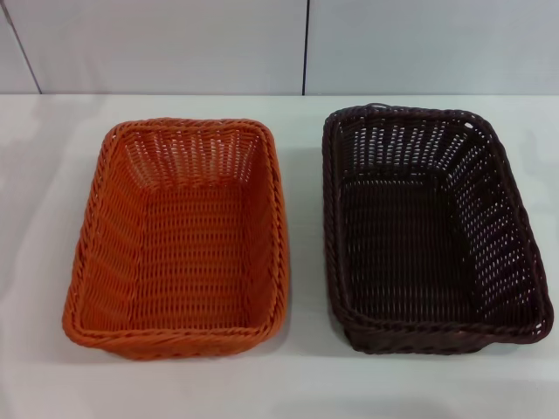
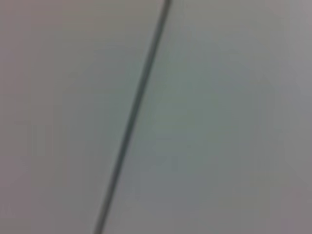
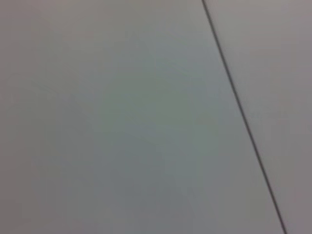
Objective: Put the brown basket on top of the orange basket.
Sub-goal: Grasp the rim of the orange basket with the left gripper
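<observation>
You have neither claw in sight: the head view shows no arm at all, and both wrist views face only a pale panelled surface crossed by a dark seam, so you cannot tell whether either claw is spread or closed, and nothing is held or touched as far as these views reveal. Both arms are moving, out of the head view.

Out on the white table (image 1: 297,384), the brown basket (image 1: 432,231) sits on your right side, upright and empty, with the orange basket (image 1: 179,240) beside it on your left, also upright and empty. The two stand apart, a strip of bare table between them, long sides roughly parallel.

Expect the brown basket to be light and fairly stiff, with some give in the open weave. Its sloping walls would likely slip out of a pinch, so take it by the braided rim, one finger inside and one outside, probably mid-way along a side to keep it level. Nothing has been lifted yet; the whole task lies ahead.
</observation>
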`<state>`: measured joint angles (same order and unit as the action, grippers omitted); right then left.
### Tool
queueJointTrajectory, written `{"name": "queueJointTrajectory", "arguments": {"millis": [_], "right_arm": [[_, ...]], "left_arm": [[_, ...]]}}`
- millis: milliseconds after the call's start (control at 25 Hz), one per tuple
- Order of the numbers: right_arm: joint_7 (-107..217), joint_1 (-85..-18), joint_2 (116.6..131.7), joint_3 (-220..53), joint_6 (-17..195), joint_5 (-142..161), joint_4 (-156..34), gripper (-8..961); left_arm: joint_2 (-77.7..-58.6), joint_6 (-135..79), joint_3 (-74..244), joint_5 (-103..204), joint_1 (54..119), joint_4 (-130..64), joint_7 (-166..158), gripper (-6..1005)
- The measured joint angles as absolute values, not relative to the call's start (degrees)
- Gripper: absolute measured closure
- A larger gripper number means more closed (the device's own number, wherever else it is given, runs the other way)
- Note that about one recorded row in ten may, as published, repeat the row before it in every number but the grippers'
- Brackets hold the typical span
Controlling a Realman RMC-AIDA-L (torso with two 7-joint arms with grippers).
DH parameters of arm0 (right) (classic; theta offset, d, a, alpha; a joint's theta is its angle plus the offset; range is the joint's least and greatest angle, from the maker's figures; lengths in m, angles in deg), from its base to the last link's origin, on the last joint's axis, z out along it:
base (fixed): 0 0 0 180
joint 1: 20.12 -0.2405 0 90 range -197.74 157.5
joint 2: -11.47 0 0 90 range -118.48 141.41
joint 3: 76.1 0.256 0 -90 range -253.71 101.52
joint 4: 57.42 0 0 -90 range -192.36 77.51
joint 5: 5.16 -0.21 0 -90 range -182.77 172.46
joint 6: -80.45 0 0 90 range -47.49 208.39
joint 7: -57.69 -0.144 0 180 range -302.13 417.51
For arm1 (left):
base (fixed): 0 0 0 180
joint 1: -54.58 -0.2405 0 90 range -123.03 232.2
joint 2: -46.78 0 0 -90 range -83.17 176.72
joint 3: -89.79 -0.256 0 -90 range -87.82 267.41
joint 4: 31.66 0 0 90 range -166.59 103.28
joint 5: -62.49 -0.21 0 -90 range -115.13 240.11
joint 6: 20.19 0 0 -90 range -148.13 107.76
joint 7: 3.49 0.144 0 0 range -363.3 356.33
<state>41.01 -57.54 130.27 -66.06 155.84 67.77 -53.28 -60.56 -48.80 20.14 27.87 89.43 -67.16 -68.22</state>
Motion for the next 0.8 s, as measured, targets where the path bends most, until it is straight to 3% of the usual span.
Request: {"name": "queueJointTrajectory", "arguments": {"millis": [40,120,400,600,800], "right_arm": [[41.0,-57.5,130.27,-66.1,155.8,67.8,-53.3,327],[41.0,-56.8,130.27,-66.1,155.8,67.8,-53.4,327],[41.0,-56.5,130.27,-66.2,154.4,67.8,-53.9,327],[40.9,-57.1,130.13,-66.3,151.3,68.8,-54.9,327],[40.9,-57.3,130.12,-66.3,149.1,70.1,-56.4,327]], "left_arm": [[-60.56,-48.8,20.1,27.9,89.4,-67.2,-68.2,157],[-57.65,-50.5,18.7,15.0,90.6,-69.0,-83.3,157],[-53.93,-65.9,21.6,-20.9,92.7,-76.5,-119.1,159],[-54.15,-79.7,27.9,-42.6,95.1,-81.3,-134.7,161],[-55.85,-95.8,31.9,-64.5,97.4,-90.4,-150.7,163]]}}
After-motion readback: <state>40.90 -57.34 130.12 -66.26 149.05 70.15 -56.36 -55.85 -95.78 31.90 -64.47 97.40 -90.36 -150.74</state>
